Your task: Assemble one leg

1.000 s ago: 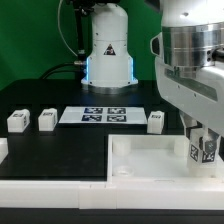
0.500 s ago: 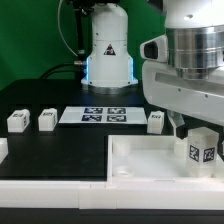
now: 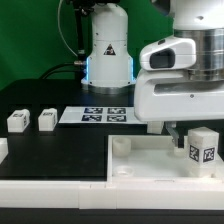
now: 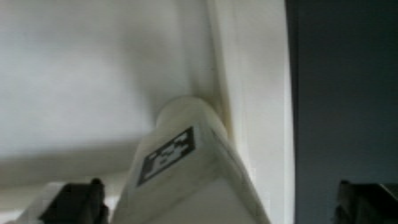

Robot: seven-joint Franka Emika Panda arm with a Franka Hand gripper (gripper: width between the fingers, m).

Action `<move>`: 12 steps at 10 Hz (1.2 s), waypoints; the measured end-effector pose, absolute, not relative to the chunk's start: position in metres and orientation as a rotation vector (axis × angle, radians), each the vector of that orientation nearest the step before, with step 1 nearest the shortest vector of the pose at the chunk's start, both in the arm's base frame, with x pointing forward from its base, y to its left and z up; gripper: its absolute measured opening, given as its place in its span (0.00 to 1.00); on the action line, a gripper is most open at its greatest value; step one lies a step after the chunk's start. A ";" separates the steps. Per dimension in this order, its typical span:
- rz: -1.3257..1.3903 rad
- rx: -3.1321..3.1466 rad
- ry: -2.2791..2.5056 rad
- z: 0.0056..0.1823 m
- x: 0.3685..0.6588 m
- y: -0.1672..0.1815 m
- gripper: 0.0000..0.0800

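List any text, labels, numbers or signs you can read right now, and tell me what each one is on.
No readable words, brands or numbers.
Robot base: a black triangular sign, symbol inside too small to read.
Marker board: black-and-white square tags, patterns only.
Leg in the panel: tag on its face, no text; blurred in the wrist view.
Two loose legs: markings too small to read.

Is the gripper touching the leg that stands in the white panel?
Apart. The wrist view shows both fingers spread wide, with clear gaps to the leg between them. The exterior view shows the fingers down beside the leg.
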State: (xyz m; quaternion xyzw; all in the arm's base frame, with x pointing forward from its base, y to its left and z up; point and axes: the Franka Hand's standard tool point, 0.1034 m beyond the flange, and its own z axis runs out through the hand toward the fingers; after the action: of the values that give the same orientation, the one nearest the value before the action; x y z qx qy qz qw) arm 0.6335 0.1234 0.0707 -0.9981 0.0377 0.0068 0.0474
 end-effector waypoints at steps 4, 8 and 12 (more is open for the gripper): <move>-0.015 -3.060 -0.365 0.070 0.635 0.120 0.81; -0.014 -3.063 -0.343 0.070 0.635 0.120 0.48; -0.004 -3.081 -0.008 0.070 0.635 0.118 0.37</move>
State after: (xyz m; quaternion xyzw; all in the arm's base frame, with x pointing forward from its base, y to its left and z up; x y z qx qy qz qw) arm 0.6348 0.1182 0.0698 -0.9995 -0.0027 -0.0013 0.0300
